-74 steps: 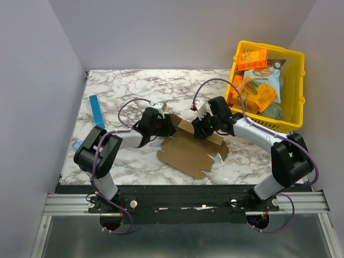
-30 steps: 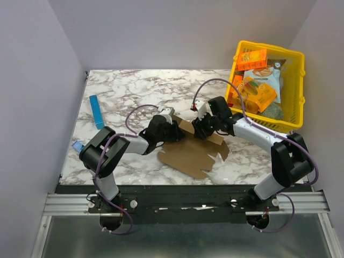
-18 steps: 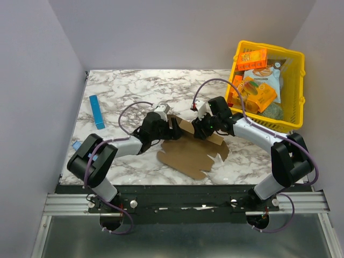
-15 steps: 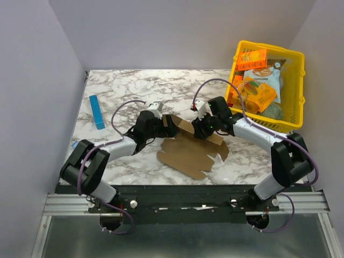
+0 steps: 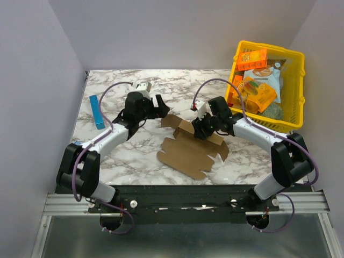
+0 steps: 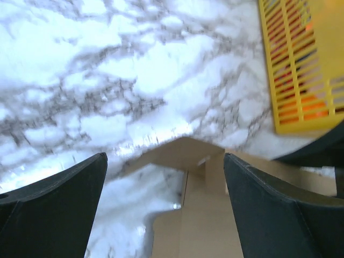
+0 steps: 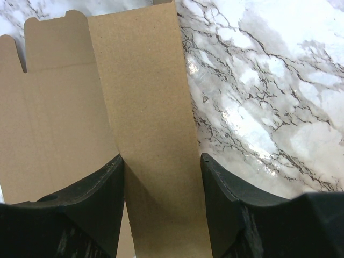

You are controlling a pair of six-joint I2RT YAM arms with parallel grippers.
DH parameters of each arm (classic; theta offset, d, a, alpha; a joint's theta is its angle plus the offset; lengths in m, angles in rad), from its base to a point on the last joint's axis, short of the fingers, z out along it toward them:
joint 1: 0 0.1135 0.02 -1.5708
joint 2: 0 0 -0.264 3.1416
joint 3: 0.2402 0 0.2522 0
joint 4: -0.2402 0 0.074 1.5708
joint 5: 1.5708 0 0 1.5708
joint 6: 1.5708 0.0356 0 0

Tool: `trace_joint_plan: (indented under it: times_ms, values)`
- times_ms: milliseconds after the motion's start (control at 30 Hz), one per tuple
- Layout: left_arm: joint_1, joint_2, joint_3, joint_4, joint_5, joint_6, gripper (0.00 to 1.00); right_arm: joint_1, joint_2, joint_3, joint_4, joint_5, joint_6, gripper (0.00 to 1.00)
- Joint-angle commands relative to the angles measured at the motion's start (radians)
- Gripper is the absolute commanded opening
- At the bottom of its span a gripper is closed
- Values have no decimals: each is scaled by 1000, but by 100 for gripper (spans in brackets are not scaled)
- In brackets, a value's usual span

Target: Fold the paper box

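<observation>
The paper box (image 5: pixel 188 153) is a flat brown die-cut sheet on the marble table, with one long panel (image 5: pixel 185 126) folded up along its far edge. My right gripper (image 5: pixel 200 130) is shut on that raised panel. In the right wrist view the panel (image 7: pixel 145 107) fills the gap between both fingers, at my right gripper (image 7: pixel 161 158). My left gripper (image 5: pixel 159 106) stands open just left of the panel's end, not touching it. In the left wrist view the box corner (image 6: pixel 207 209) lies ahead, between the wide-apart fingers of my left gripper (image 6: pixel 164 157).
A yellow basket (image 5: pixel 297 80) with orange snack boxes and bags stands at the back right; its wall (image 6: pixel 285 64) shows in the left wrist view. A slim blue bar (image 5: pixel 97 112) lies at the table's left edge, a small light-blue item (image 5: pixel 77 145) nearer.
My left gripper has opened, let go of the box's left end and drawn back up and to the left. The right gripper has kept its hold on the raised panel.
</observation>
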Motion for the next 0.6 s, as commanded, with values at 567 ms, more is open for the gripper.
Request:
trace_joint_plan:
  times_ms: [567]
  values:
    - [21, 466, 292, 138, 416, -206, 79, 2, 49, -22, -26, 22, -4, 48]
